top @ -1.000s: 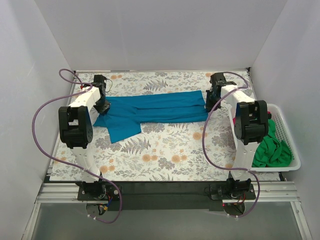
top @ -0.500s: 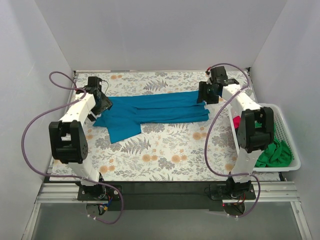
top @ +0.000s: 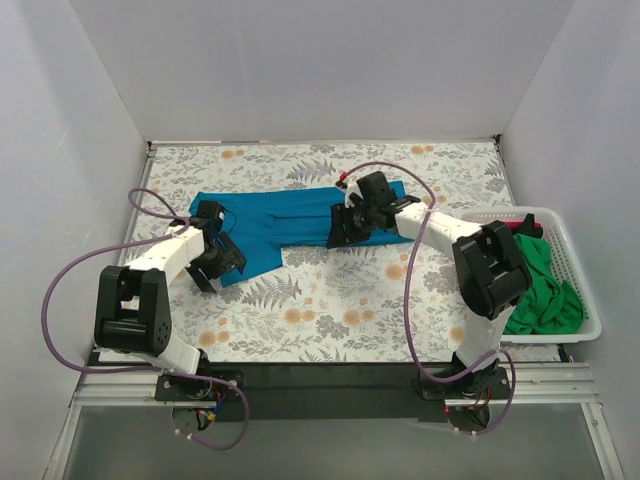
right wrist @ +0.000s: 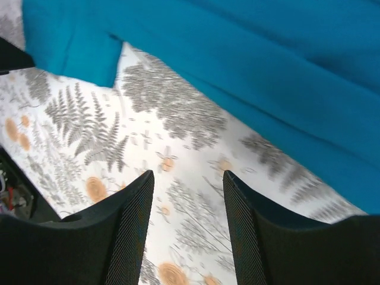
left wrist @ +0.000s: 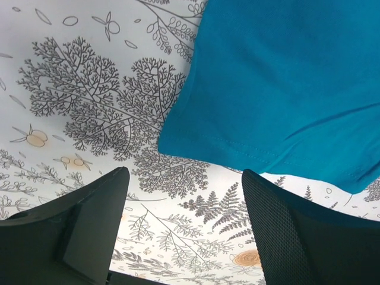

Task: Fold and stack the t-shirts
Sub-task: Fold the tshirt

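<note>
Teal shirt, place: the teal-blue cotton t-shirt [top: 300, 215] lies flat on the floral-printed bench [top: 330, 310], a little toward 12 o'clock from the middle. It is already folded into a long band, and one flap hangs out toward 8 o'clock.
Other shirts, place: the bright green t-shirt [top: 545, 290] is crumpled in the white slatted plastic basket [top: 590, 322] at the 3 o'clock side. Only a small part of the red-magenta t-shirt [top: 518, 228] shows at the 12 o'clock end of the basket.
Left pincer: the left pincer [left wrist: 184, 178] is released and empty. It hovers over the bench just at 6 o'clock of the flap's stitched corner.
Right pincer: the right pincer [right wrist: 185, 178] is also released and holds nothing. It is near the 6 o'clock edge of the band, around its middle.
Handling: I judge the cloth light, soft and limp. It has no stiffness, so it will sag and drag, and a one-point lift would probably spoil the fold. It is not fragile and not slippery.
Where to hold: pinch the hem or a corner, where the layers are thin enough to close on. Two pinches well apart should keep the edge straight.
Writing: no brand, label or print can be read on any shirt or on the basket.
</note>
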